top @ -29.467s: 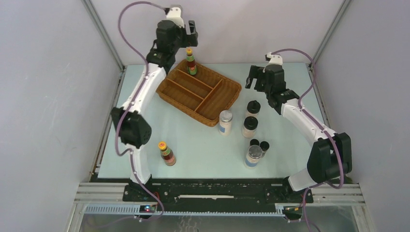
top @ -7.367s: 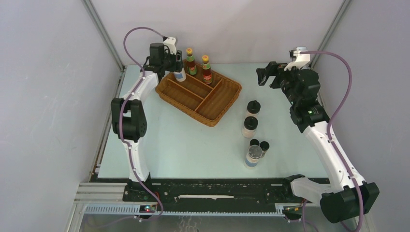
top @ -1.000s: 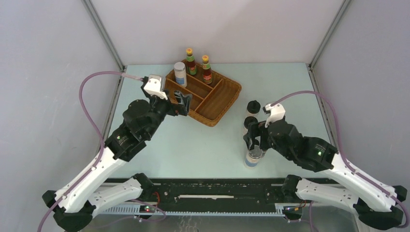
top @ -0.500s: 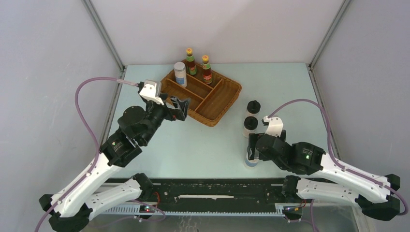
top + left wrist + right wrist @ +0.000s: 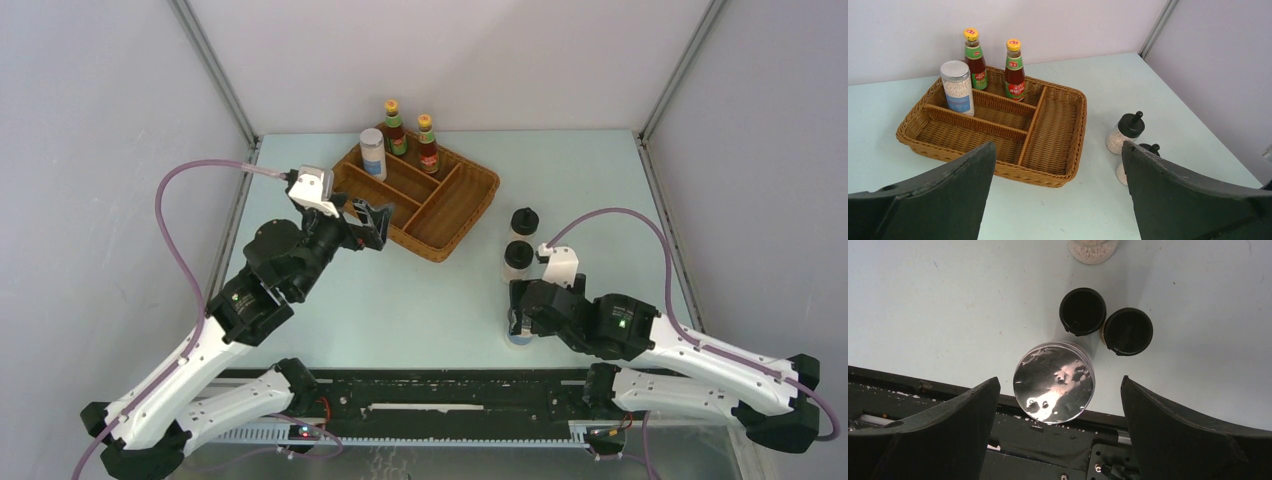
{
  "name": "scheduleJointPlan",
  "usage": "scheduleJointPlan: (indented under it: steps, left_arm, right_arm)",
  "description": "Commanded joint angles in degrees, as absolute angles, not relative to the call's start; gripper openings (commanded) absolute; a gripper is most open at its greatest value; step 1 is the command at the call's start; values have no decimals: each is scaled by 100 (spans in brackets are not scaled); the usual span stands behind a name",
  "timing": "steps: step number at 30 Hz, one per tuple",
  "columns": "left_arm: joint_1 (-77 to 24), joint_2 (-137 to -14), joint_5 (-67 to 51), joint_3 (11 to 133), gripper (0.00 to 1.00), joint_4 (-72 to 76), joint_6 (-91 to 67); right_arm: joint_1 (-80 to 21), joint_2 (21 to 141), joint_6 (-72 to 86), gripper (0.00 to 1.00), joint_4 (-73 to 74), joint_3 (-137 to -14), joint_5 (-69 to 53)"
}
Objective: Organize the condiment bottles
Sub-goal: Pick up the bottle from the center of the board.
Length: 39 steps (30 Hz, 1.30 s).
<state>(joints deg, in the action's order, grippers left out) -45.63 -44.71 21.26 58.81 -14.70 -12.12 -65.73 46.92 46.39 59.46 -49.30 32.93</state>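
Hovering right gripper (image 5: 1060, 381): jaws spread wide, nothing grasped. Angled down at the counter (image 5: 948, 300), close to its near edge.
Silver-lidded jar (image 5: 1048, 390): upright on the counter, directly below the right gripper. Centred between the two fingers with a clear gap each side, no contact visible. How far the gripper sits above the lid, cannot tell.
Dark vials (image 5: 1082, 311): two, black caps up, side by side just past the jar on the right gripper's far side. The nearer one sits just beside the jar lid.
Black-capped shakers (image 5: 1125, 132): two, upright on the counter, farther out in front of the right gripper, beyond the vials. Only the base of one clips the top of its wrist view. From the left gripper they are ahead and to the right, one partly hidden behind its right finger.
Left gripper (image 5: 1058, 146): released, jaws wide, holding nothing. Held above the counter, aimed at the wicker tray (image 5: 1079, 125).
Wicker tray: just ahead of the left gripper, near rim framed between its fingers. Long strips on the left, one wide bay on the right.
Sauce bottles (image 5: 1014, 67): two, red-brown, yellow caps, upright in the tray's rearmost strip, the part farthest from the left gripper.
Second silver-lidded jar (image 5: 958, 87): blue label, upright in the tray, ahead-left of the left gripper, just beside the left sauce bottle. Which strip, cannot tell.
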Motion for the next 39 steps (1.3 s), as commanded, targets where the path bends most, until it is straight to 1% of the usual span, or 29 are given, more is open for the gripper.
scheduleJointPlan:
  steps: [1,10,17,21,23,24,30,32,33,34,39]
  left_arm:
    - [-4609,-4468,2119,5799,100,-1336,-1279]
    - [-4606,-4535,2101,5814,100,-1327,-1283]
    - [-4614,-4553,2101,5810,100,-1327,-1279]
    - [-4610,-4558,2101,5815,100,-1314,-1274]
    - [-4614,-4561,2087,5812,100,-1305,-1274]
    - [-4610,-4562,2084,5810,100,-1307,-1274]
    - [-4607,-4579,2059,5813,100,-1305,-1282]
    - [-4610,-4579,2057,5818,100,-1301,-1291]
    - [-4607,-4579,2052,5818,100,-1301,-1292]
    - [-4613,-4577,2036,5827,100,-1297,-1292]
    - [-4613,-4586,2031,5832,100,-1282,-1294]
  right_arm:
    - [-6636,4678,4803,100,5759,-4830,3314]
    - [-6638,4756,4797,98,5665,-4730,3212]
    - [-6636,4845,4757,93,5543,-4668,3139]
    - [-6628,4896,4730,87,5505,-4658,3124]
    - [-6627,4911,4707,80,5481,-4658,3116]
    - [-6627,4921,4698,74,5468,-4658,3103]
    - [-6627,4933,4685,62,5458,-4658,3084]
    - [-6629,4926,4697,55,5483,-4658,3085]
    - [-6627,4924,4700,50,5484,-4658,3077]
    - [-6627,4907,4709,40,5493,-4658,3076]
    - [-6636,4812,4760,3,5587,-4658,3113]
